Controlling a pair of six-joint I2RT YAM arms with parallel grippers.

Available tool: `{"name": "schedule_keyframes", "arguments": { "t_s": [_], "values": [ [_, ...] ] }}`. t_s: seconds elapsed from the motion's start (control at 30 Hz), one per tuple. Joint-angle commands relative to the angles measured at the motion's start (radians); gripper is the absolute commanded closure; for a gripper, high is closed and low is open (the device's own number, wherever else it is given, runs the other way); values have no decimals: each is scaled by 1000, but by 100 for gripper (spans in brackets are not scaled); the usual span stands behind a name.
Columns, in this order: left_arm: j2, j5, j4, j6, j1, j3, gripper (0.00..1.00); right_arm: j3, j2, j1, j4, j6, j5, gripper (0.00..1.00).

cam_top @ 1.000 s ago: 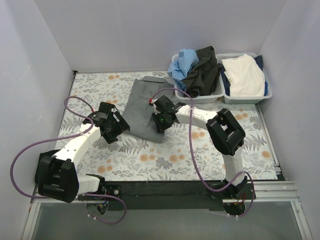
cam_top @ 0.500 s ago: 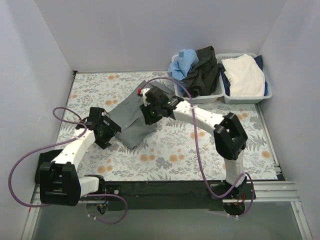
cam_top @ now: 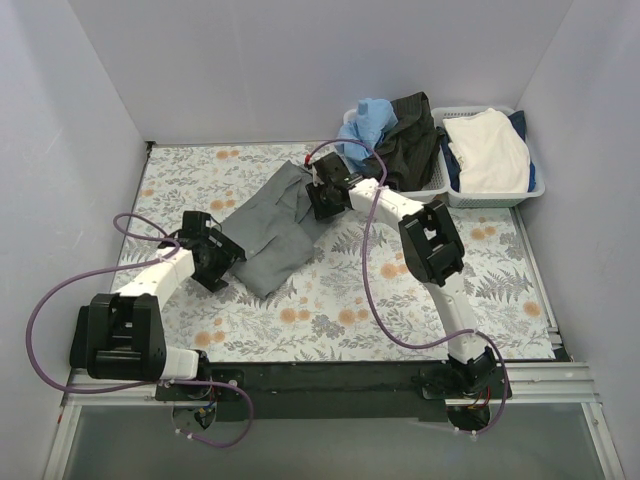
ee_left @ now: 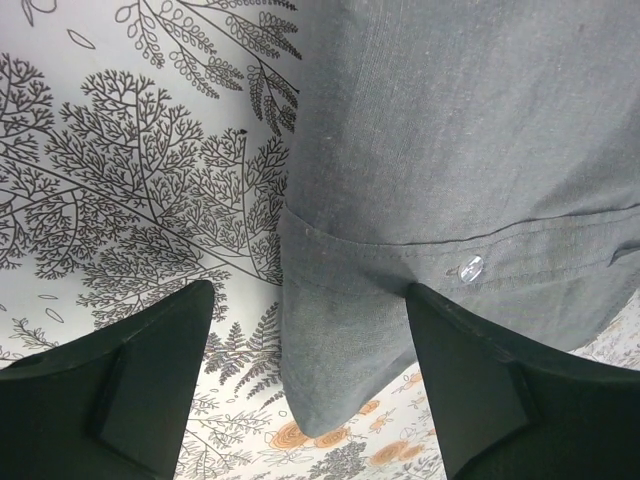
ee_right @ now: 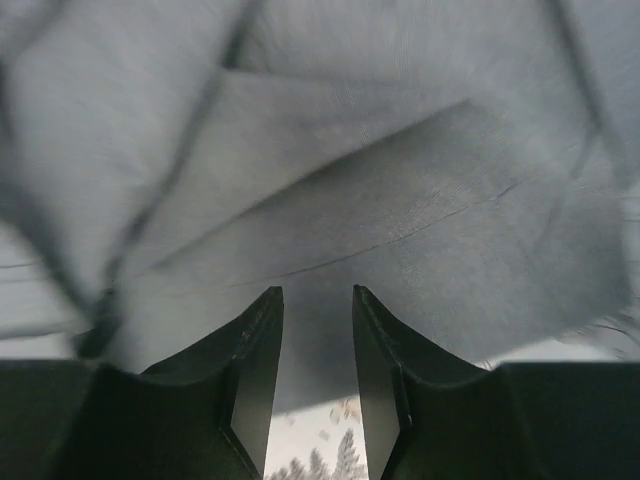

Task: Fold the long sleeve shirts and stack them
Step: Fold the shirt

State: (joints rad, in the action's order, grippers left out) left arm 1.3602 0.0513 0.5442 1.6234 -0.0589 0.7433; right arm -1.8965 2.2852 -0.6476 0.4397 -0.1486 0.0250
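The grey long sleeve shirt (cam_top: pixel 268 232) lies rumpled on the floral table, running diagonally from the back centre toward the left. My left gripper (cam_top: pixel 226 260) stands at its near left edge. In the left wrist view the gripper (ee_left: pixel 310 293) is wide open, with a buttoned cuff corner of the shirt (ee_left: pixel 450 150) lying loose between the fingers. My right gripper (cam_top: pixel 319 200) is at the shirt's far right edge. Its jaws (ee_right: pixel 315 292) stand apart over the grey cloth (ee_right: pixel 350 180), gripping nothing. A black shirt (cam_top: pixel 408 140) lies in a basket at the back.
Two white lattice baskets stand at the back right. The left basket (cam_top: pixel 400 198) holds the black shirt and a blue garment (cam_top: pixel 365 125). The right basket (cam_top: pixel 497 197) holds white cloth (cam_top: pixel 488 148). White walls close in the table on three sides.
My right gripper has moved back from the shirt's middle to its far edge, its jaws widening. The shirt has swung into a diagonal. My left gripper has shifted left a little.
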Motion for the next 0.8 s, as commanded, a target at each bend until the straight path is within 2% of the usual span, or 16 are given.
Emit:
{"name": "schedule_keyframes", "arguments": {
  "t_s": [0.0,0.17,0.3,0.43,0.6,0.77],
  "values": [
    [-45,-11,19,-10,21,1,22,-18,25,-9,7,21,-13,57],
    [-76,-25,48,-39,57,-24,21,195,-33,-12,-4,0,-19,59],
    [-66,4,36,-78,134,-19,20,487,-179,-50,-13,-51,-49,60],
    [-3,93,-6,-146,177,8,20,646,-317,-134,13,-62,-71,60],
    [-4,220,-90,-217,180,31,20,637,-469,-181,83,-57,7,59],
    [-24,265,-144,-269,180,41,20,425,-478,-178,93,-63,111,57]
  ]
}}
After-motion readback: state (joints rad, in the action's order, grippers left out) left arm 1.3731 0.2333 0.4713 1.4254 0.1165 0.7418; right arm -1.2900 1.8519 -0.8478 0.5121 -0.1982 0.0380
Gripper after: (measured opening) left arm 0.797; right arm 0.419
